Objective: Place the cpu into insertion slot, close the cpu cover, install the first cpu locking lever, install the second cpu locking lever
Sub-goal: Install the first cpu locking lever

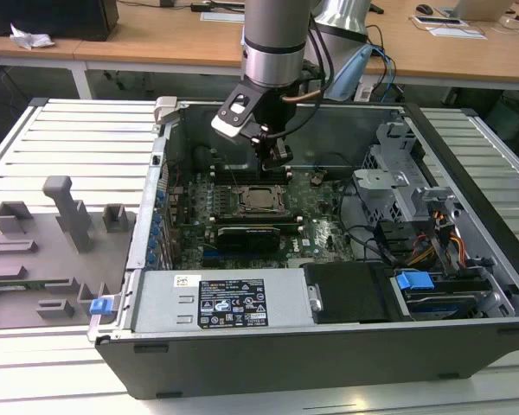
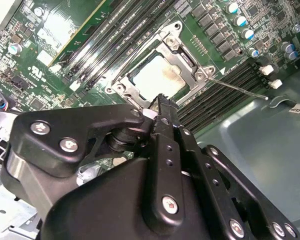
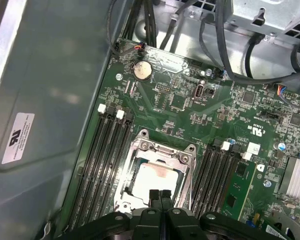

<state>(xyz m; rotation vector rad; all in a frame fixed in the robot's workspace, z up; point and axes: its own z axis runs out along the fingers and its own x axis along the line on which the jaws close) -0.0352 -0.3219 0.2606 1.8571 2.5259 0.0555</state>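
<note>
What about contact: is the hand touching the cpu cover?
Cannot tell. In both wrist views the hand overlaps an edge of the cpu cover; neither contact nor gap is plain.

Exterior view: high, looking down into case (image 1: 329, 354); both wrist views close over cpu (image 2: 157, 77) (image 3: 157, 179).

Little is legible. In the exterior view a black label (image 1: 232, 303) sits on the power supply (image 1: 160, 309), six o'clock from the circuit board (image 1: 320, 233). The first wrist view shows a white sticker (image 3: 17, 138) on the case wall (image 3: 55, 75).
</note>
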